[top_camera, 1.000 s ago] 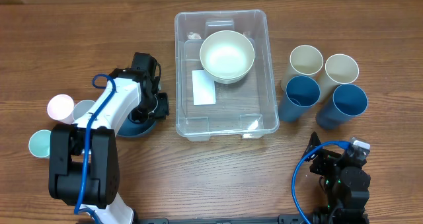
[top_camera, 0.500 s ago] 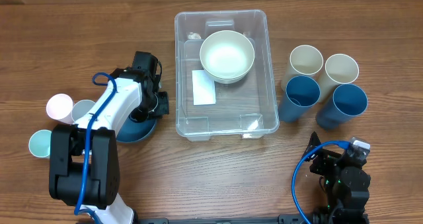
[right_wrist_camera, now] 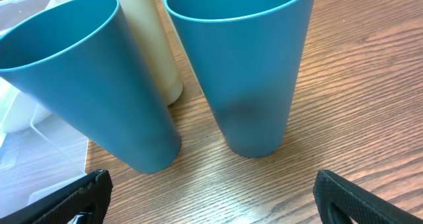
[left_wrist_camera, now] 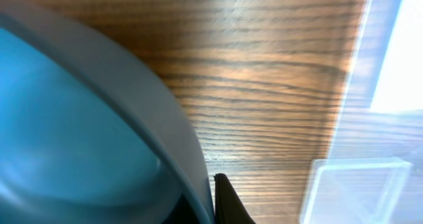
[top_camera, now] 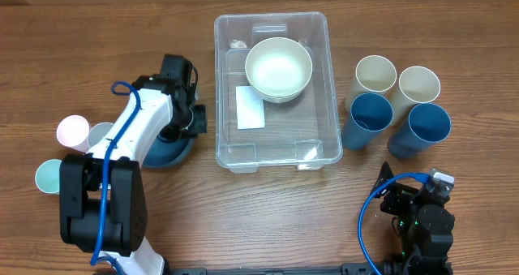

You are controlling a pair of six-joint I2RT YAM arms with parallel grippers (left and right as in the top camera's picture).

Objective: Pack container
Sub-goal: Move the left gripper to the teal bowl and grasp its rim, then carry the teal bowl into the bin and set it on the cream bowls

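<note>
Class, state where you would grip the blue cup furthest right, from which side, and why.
Grip the blue cup across its side wall below the rim, coming level from the robot's side. It stands upright, mouth up; cream cups crowd behind, a second blue cup beside.

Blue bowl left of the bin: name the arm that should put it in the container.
Left. The left gripper is at the rim of the blue bowl, right beside the container; the right gripper rests open by the blue cups on the container's far side.
</note>
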